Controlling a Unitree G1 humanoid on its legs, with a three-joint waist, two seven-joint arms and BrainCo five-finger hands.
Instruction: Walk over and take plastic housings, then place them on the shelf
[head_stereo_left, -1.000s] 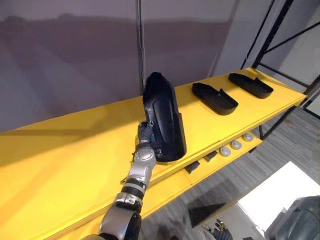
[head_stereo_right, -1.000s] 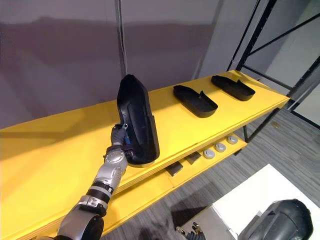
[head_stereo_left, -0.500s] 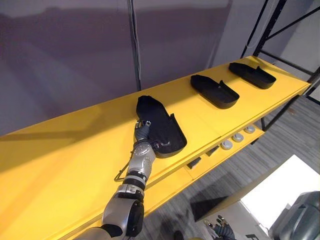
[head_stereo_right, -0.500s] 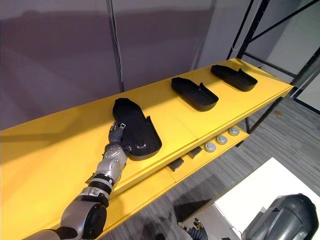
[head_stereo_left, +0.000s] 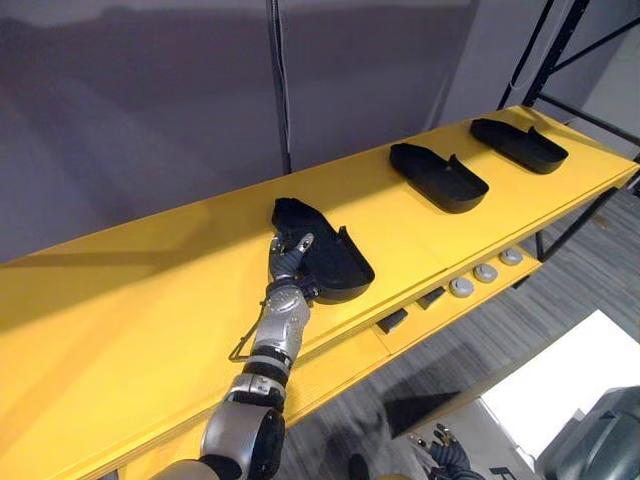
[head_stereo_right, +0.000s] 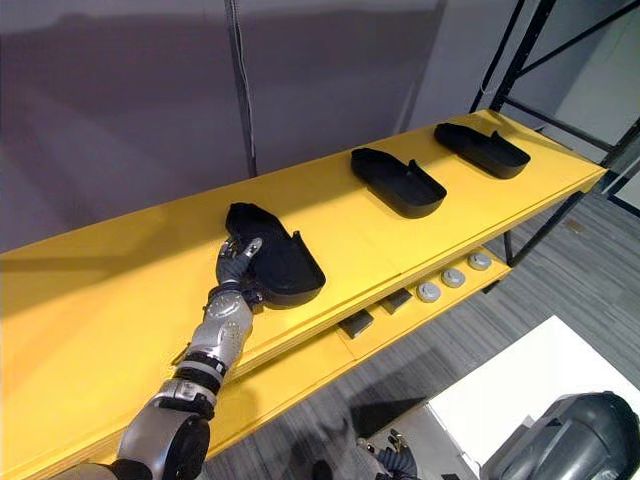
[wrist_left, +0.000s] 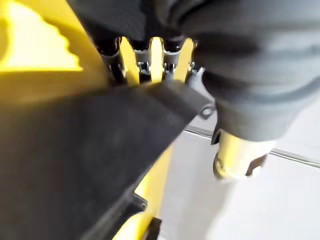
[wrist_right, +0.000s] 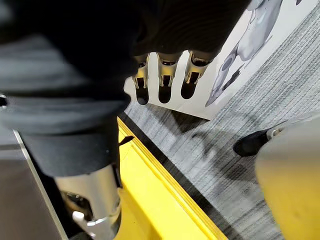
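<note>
black plastic housing (head_stereo_left: 335, 265) flat mid-frame on yellow shelf (head_stereo_left: 130, 310); left robot hand (head_stereo_left: 288, 262) rests on its rim, fingers slack; right robot hand (wrist_right: 164, 75) relaxed, empty.

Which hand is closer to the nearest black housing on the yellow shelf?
Left. The left hand touches the housing at its near end on the shelf; the right hand hangs open over the floor, well clear of it.

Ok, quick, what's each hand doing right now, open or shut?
Left hand: open, straight fingers against the black plastic housing lying on the yellow shelf.
Right hand: open, holding nothing.
</note>
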